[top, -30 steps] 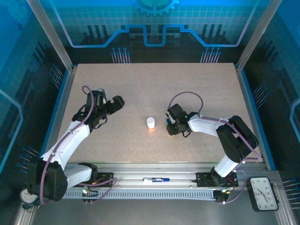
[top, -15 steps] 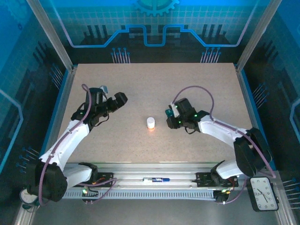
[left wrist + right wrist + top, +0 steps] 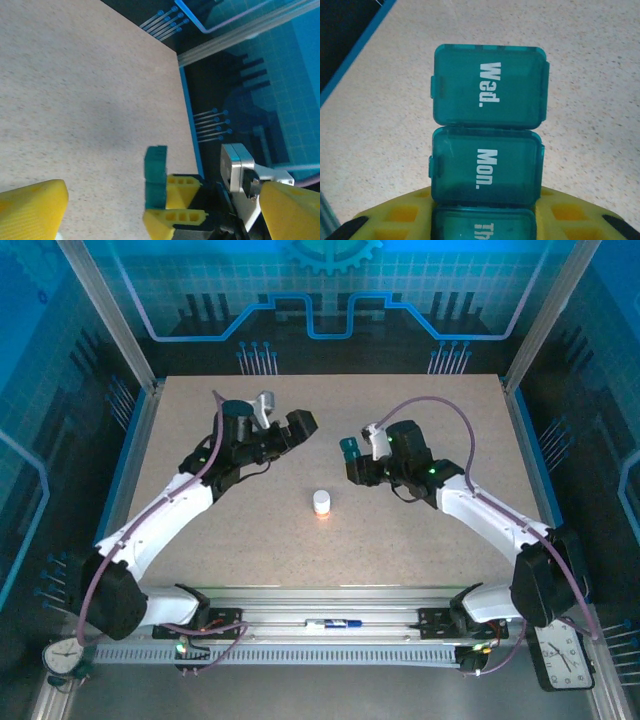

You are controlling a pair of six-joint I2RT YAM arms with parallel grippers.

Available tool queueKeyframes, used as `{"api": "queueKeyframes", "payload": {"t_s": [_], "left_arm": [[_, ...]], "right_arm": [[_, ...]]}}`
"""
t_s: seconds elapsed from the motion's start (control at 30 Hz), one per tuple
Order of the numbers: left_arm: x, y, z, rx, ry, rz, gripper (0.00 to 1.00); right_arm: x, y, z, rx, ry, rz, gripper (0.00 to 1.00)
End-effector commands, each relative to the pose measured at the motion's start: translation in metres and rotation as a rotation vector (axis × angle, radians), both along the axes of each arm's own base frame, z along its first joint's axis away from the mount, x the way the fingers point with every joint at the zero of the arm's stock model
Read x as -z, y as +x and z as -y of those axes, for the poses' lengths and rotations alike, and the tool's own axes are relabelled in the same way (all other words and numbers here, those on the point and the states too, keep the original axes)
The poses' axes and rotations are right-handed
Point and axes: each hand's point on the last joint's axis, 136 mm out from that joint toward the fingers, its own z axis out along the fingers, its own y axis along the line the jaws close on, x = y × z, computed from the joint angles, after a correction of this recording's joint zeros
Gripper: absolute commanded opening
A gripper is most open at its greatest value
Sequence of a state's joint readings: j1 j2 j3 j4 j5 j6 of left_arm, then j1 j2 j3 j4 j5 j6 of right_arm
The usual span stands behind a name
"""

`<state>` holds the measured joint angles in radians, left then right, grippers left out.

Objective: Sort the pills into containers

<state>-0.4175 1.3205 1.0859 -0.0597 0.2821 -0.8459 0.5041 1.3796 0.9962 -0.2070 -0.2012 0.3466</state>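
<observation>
Jaws of the right gripper [image 3: 356, 462] are pinched narrow on the teal pill box [image 3: 487, 150], holding it over the table [image 3: 420, 560], just right of centre toward the far side. Its lids read Wed. and Mon. Just left of the box, the left gripper [image 3: 303, 423] gapes wide, empty. Nearer, mid-table, stands a white-capped bottle [image 3: 321, 502].

The pill box [image 3: 487, 130] is smooth, glossy, translucent teal plastic with white printed lettering. The yellow fingers [image 3: 395, 212] along the frame's bottom edge are matt plastic with open cells. The desk [image 3: 600, 75] looks matt, speckled beige.
</observation>
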Motion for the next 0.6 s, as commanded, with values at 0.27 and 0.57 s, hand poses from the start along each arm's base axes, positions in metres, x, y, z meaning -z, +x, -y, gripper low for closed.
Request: {"api": "queueKeyframes", "payload": {"t_s": [0.27,0.57], "left_arm": [[-0.013,0.000,0.044,0.093,-0.142,0.000,0.99],[-0.007,-0.001,0.057,0.115,-0.150,-0.014,0.99]], "right_arm": [[-0.017,0.006,-0.022,-0.025,0.106,-0.016,0.34],[-0.020,0.004,-0.030,-0.039,0.107,-0.014,0.34]]}}
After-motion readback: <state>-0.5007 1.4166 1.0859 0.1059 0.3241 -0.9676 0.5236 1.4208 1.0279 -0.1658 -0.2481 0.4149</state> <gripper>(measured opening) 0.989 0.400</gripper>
